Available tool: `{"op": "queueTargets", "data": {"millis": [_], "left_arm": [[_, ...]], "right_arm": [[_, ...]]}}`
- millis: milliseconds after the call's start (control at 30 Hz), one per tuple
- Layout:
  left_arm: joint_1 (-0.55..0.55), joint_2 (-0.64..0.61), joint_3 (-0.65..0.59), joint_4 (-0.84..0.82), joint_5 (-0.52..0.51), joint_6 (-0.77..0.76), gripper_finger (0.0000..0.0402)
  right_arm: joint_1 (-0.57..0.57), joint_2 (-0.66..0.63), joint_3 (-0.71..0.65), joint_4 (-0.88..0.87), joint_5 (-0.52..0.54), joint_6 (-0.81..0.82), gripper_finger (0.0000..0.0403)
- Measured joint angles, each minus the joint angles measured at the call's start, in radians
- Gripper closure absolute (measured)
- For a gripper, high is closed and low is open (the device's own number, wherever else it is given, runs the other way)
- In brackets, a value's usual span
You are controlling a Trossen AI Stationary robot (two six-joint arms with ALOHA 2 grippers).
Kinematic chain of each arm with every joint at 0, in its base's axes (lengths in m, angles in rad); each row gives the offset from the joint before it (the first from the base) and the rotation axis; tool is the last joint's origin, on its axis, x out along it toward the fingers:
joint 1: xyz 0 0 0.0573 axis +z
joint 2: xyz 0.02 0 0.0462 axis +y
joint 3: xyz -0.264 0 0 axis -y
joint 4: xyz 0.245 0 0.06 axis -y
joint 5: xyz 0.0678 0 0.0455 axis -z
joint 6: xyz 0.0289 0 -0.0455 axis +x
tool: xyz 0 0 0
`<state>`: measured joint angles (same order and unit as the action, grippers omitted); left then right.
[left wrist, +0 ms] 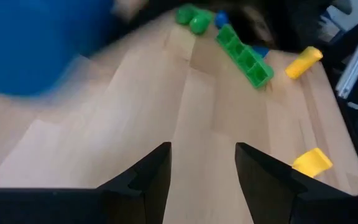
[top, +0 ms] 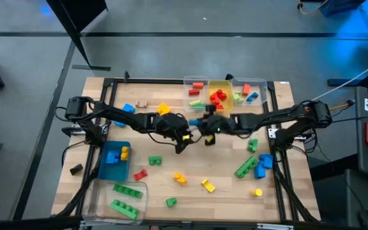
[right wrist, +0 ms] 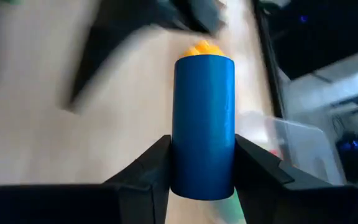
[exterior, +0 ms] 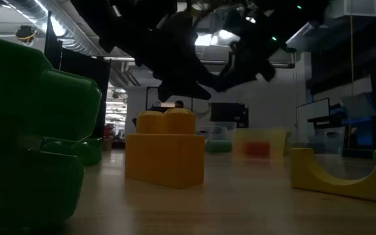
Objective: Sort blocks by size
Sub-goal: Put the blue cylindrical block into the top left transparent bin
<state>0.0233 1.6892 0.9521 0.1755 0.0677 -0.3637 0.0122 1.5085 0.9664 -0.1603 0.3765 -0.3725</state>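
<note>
Three bins (top: 224,86) line the desk's (top: 190,191) far edge; two more bins (top: 115,167) sit at its near-left corner.

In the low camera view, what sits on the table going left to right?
Big green studded brick → yellow two-stud brick → blurry yellow bin holding something red → yellow arch-shaped block.

blue block (right wrist: 202,127), yellow block (exterior: 165,149), green bar (left wrist: 243,56)
</note>
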Motion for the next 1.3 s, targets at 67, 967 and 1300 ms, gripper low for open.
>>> {"op": "queueTargets", "data": {"millis": [67, 967, 1300], "left_arm": [[0.002, -0.022, 0.000, -0.016, 0.000, 0.000, 0.0233], [0.004, -0.290, 0.002, -0.468, -0.020, 0.047, 0.0233], [0.002, -0.300, 0.002, -0.631, -0.024, -0.021, 0.0233]], "right_arm": [[-0.040, 0.004, 0.010, -0.011, 0.006, -0.003, 0.0262], [-0.439, 0.264, 0.016, 0.258, -0.186, -0.049, 0.0261], [-0.438, 0.265, 0.015, 0.292, -0.186, -0.052, 0.0246]]}}
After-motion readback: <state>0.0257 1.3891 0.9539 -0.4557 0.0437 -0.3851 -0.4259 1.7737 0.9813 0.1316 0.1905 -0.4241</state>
